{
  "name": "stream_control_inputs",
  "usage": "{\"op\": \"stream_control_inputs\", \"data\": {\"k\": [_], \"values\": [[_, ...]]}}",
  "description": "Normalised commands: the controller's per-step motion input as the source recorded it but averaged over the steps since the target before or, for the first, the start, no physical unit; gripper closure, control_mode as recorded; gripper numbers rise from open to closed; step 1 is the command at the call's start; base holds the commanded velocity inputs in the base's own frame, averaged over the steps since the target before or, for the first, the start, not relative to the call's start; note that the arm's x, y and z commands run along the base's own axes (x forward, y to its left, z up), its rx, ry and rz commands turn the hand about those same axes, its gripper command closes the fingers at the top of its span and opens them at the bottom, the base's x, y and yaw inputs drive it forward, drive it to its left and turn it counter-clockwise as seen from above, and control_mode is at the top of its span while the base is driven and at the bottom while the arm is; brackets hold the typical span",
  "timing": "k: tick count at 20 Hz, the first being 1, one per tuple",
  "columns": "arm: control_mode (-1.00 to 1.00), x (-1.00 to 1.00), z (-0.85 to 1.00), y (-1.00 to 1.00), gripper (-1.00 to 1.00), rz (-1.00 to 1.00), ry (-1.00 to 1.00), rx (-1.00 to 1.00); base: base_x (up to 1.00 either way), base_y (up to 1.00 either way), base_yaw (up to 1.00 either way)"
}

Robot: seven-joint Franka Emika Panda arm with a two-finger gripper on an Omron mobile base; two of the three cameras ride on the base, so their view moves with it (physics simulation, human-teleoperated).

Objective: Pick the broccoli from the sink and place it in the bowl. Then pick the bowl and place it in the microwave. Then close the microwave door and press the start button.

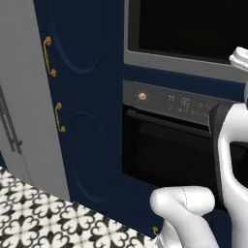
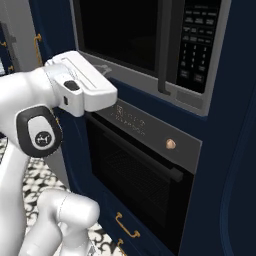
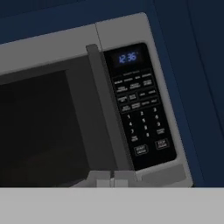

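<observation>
Microwave door (image 3: 48, 118) sits flush in its grey frame, its black glass facing out and its vertical bar handle (image 3: 103, 109) lying against the front in the hand view, so the closing step looks done. The microwave (image 2: 150, 45) is built into the navy cabinetry above the black oven (image 2: 140, 175), whose copper knob (image 2: 170, 144) shows on its control strip. The control panel (image 3: 140, 109) stands right of the handle, with a lit clock at the top and rows of keys below; the two lowest keys sit side by side near the panel's bottom edge, and their lettering can be read: the left one is start, the right one stop.

The gripper (image 3: 114, 179) hangs in front of the microwave's lower edge, below the handle and left of the panel, with its two finger tips drawn together and nothing between them. That narrow, pinched posture suits a poke at a button.

Broccoli and bowl cannot be seen through the dark glass; judging by the shut door, they are probably inside the cavity, though that is inference only. What remains, as far as the views show, is the press of the start button, which calls for the hand to shift toward the panel's lower keys and push straight in.
</observation>
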Motion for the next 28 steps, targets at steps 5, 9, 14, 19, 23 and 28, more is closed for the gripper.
{"op": "stream_control_inputs", "data": {"k": [5,9,14,19,23,28], "values": [[-1.0,-0.18,0.0,-0.33,1.0,0.07,0.07,-0.02,0.0,0.0,0.0],[-1.0,0.0,0.0,-0.51,1.0,0.03,0.04,0.0,0.0,0.0,0.0],[-1.0,0.0,0.0,-0.43,1.0,0.02,0.01,0.0,0.0,0.0,0.0],[-1.0,0.02,-0.18,-0.19,1.0,0.07,0.08,0.0,0.0,0.0,0.0],[-1.0,0.15,-0.2,-0.1,1.0,0.1,0.09,0.0,0.0,0.0,0.0],[-1.0,0.27,-0.01,-0.35,1.0,0.07,0.0,0.01,0.0,0.0,0.0]]}}
